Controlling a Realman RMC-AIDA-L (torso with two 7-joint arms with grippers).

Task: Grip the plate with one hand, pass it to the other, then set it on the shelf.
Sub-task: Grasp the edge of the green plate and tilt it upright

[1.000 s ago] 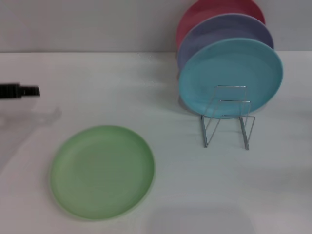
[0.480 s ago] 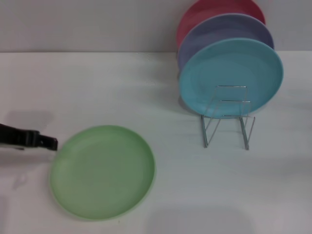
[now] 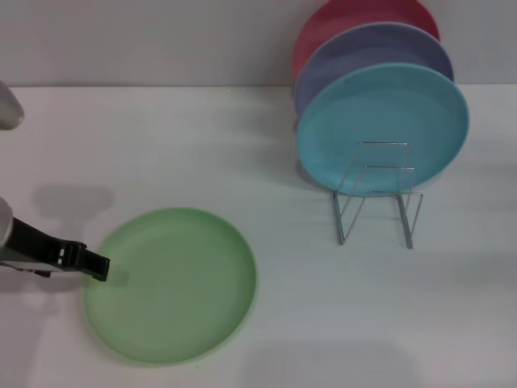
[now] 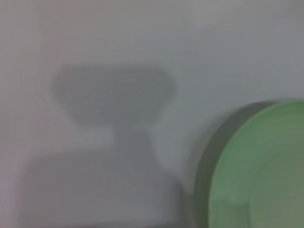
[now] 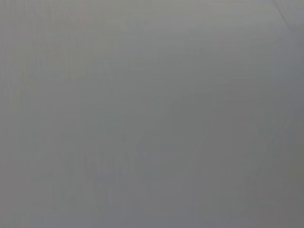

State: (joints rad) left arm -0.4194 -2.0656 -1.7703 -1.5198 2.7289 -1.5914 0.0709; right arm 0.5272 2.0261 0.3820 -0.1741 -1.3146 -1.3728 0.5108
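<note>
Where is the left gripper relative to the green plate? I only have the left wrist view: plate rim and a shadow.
Observer: Head view has the left gripper at the plate's left rim, its tip overlapping the edge.
Operator: Plate lifted?
Observer: No, it looks flat on the table.
Operator: Room on the shelf?
Observer: The shelf holds a turquoise plate, a lavender plate and a red plate upright; the wire loops in front of the turquoise one are free. The right gripper is not in the head view.
</note>
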